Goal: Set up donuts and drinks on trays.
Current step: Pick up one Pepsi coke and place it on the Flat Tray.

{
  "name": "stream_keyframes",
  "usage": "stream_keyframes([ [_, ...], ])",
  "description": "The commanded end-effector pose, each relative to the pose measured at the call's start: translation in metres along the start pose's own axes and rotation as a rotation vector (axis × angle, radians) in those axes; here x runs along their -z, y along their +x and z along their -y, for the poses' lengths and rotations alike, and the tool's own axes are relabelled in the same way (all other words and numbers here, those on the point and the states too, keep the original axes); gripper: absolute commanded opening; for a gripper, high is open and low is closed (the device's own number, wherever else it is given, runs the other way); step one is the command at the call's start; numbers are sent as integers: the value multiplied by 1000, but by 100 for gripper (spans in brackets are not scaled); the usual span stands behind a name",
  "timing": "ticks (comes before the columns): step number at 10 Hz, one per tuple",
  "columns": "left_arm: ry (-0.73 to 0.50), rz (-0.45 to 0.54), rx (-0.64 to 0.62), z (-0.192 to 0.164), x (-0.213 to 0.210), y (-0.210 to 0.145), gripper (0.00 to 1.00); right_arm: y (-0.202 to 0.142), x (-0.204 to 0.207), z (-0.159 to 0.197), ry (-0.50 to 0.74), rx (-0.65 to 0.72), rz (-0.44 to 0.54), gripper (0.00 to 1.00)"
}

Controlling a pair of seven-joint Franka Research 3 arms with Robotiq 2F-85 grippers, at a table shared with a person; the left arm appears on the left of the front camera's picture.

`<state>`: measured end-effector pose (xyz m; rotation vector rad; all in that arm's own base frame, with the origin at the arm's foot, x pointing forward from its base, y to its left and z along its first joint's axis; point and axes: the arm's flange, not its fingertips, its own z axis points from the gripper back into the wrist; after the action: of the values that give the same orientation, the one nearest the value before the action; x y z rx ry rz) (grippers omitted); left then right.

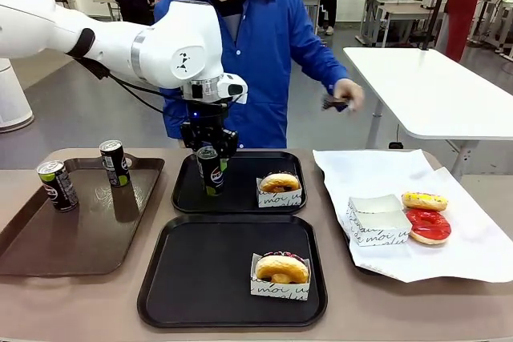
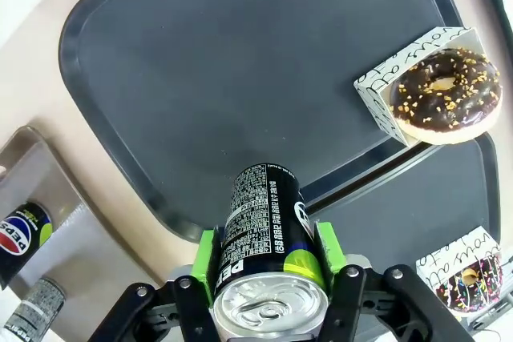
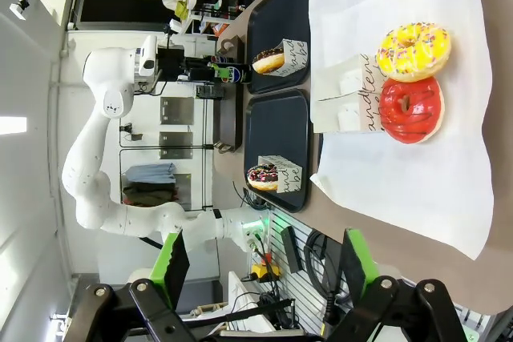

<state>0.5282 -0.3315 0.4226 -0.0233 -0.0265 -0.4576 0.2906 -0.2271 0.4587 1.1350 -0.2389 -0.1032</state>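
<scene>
The left gripper (image 2: 268,266) holds one black can (image 1: 211,174) between its green pads, squeezing it near the top. The can stands up straight over the left side of the far black tray (image 1: 240,186). I cannot tell if its bottom is touching the tray or is just above it.

A donut in its white box (image 1: 280,184) sits on the right side of that same tray, apart from the can. The near black tray (image 1: 200,270) has a boxed donut (image 1: 280,270) too, but no drink. Two more cans (image 1: 57,185) (image 1: 115,162) wait on the brown tray (image 1: 88,238) to the left.

The right gripper (image 3: 264,262) is wide apart and holds nothing.

I think the job right now is to set this can down. To do it well, go down slowly and keep the can straight up – a slim can tips over easily. Aim for the bare flat part of the tray, not the raised edge, and stay away from the donut box. Let go only when the can's bottom sits flat. Then open the pads just enough and lift straight up – a sideways pull could knock the can over. After that, the near tray probably needs a drink too
</scene>
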Motion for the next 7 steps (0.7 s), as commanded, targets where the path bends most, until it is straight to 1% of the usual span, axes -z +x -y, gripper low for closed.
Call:
stream_keyframes([
  [1, 3, 13, -1, -1, -2, -3, 59, 0, -1, 0, 15, -12, 3, 100],
  [2, 0, 0, 0, 0, 0, 0, 59, 0, -1, 0, 15, -12, 3, 100],
  [3, 7, 7, 12, -6, 9, 1, 59, 0, -1, 0, 15, -12, 3, 100],
  [5, 4, 26, 18, -17, 16, 19, 59, 0, -1, 0, 15, -12, 3, 100],
  [7, 8, 48, 27, -17, 24, 24, 59, 0, -1, 0, 15, -12, 3, 100],
])
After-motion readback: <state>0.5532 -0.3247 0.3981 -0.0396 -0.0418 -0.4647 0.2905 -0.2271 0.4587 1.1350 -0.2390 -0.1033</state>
